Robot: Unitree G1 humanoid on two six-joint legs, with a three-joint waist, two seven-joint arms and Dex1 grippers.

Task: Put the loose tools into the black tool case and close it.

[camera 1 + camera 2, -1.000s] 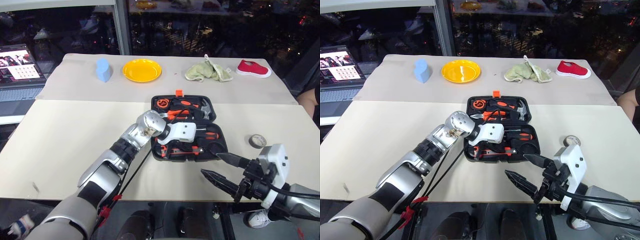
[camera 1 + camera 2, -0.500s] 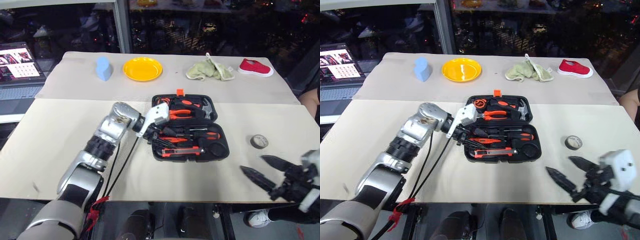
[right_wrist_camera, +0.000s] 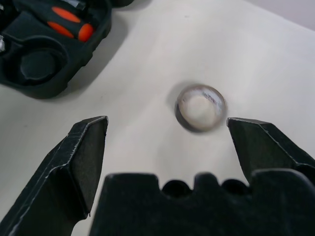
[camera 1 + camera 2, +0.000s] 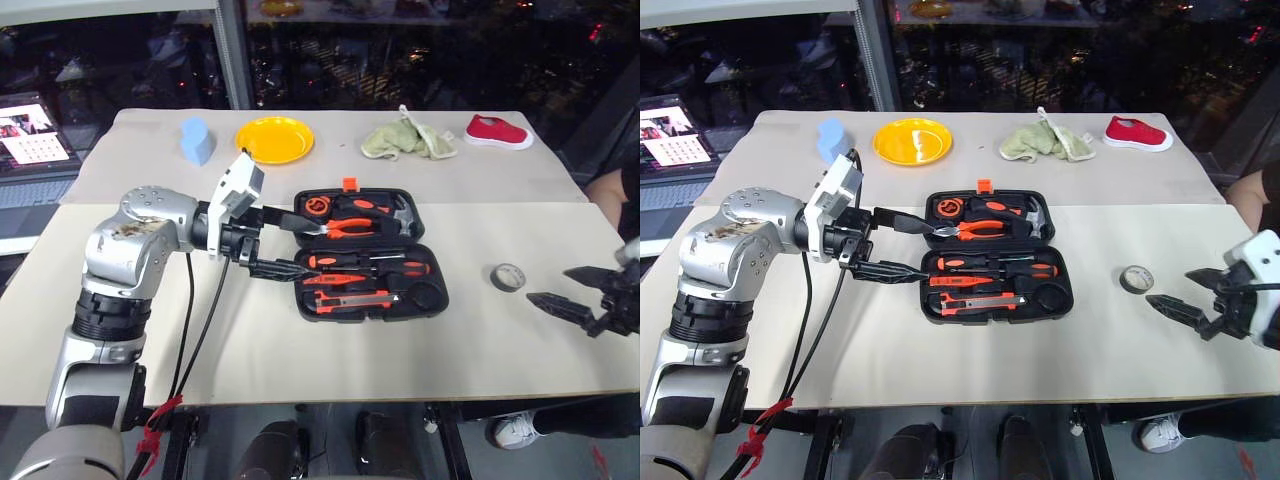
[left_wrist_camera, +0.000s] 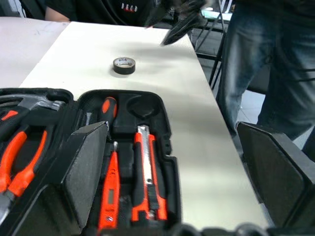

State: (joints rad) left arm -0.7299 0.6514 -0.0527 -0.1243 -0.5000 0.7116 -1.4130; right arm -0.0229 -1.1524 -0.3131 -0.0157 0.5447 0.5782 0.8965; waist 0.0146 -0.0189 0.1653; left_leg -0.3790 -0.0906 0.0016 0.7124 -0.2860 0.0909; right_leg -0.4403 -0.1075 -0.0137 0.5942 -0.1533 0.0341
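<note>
Two end effectors are up over the desk (image 4: 330, 360), both with fingers spread wide and nothing between them. Left end effector (image 4: 287, 243) sits left of centre in the head view, pointing sideways at the left edge of the case (image 4: 368, 252), its fingertips reaching over the case's left rim without gripping any tool. The case lies open and flat at the centre of the frame, orange latch tab (image 4: 350, 184) on its far edge. Inside, the pliers (image 4: 345, 228) and hammer (image 4: 402, 210) fill the far half; two screwdrivers (image 4: 365, 264), the slim orange tester (image 5: 109, 194) and the knife (image 4: 352, 301) lie in the near half, with a round recess (image 4: 426, 294) bare at its right end. The tape roll (image 4: 508, 276) lies on the desk to the right of the case, well apart from it. Right end effector (image 4: 578, 291) hangs at the right edge of the frame, just beside the roll and not touching it; its wrist view shows the roll lying between the open fingers (image 3: 81, 157). Along the top of the frame sit a blue sponge (image 4: 197, 140), yellow plate (image 4: 273, 139), green cloth (image 4: 408, 139) and red shoe (image 4: 497, 131).
</note>
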